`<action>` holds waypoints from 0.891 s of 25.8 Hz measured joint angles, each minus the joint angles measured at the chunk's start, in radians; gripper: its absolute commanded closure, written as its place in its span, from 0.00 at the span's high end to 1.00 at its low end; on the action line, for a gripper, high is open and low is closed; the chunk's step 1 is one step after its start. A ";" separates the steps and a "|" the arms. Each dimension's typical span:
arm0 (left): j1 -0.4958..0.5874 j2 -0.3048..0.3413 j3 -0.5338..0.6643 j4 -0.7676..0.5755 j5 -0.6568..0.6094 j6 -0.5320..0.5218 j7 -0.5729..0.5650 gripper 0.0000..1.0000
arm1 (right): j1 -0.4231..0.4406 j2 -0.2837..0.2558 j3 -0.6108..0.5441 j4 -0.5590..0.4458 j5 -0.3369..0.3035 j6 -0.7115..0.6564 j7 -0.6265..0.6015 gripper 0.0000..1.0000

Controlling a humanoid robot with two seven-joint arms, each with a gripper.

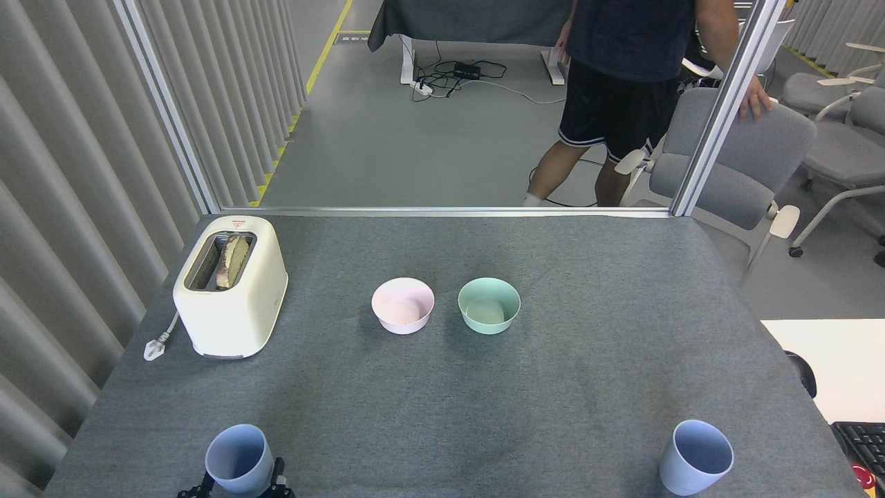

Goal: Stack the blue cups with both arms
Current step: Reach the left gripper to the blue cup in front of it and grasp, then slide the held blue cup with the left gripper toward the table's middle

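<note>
Upright, left blue cup (239,460) sits between black fingers (278,477).

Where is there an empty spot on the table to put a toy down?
The widest bare patch lies between the two blue cups, left and right, in front of the pink bowl and green bowl. It's crowded by the toaster and where the left gripper flanks the left cup.

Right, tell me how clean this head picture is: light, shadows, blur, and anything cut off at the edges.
Head view: even, soft light with no glare; the pink bowl and green bowl throw only faint shadows on the table. Everything on the table is sharp. The person behind is cropped by the top edge. At the bottom edge the left blue cup is cut off, and only dark fingers of the left gripper show beside it.
</note>
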 measured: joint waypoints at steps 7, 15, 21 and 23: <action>-0.023 0.001 0.000 0.021 -0.002 0.000 0.000 0.60 | 0.000 0.000 0.002 0.001 0.001 0.000 -0.001 1.00; -0.013 -0.005 -0.070 -0.076 -0.012 -0.007 0.003 0.56 | 0.000 0.000 0.012 0.002 0.001 0.000 -0.002 1.00; -0.053 -0.047 -0.264 -0.067 -0.073 -0.007 0.001 0.56 | 0.000 0.000 0.013 0.002 0.001 0.000 -0.004 1.00; -0.083 -0.067 -0.301 -0.027 -0.133 -0.004 -0.001 0.56 | 0.001 0.000 0.013 0.002 0.001 0.000 -0.003 1.00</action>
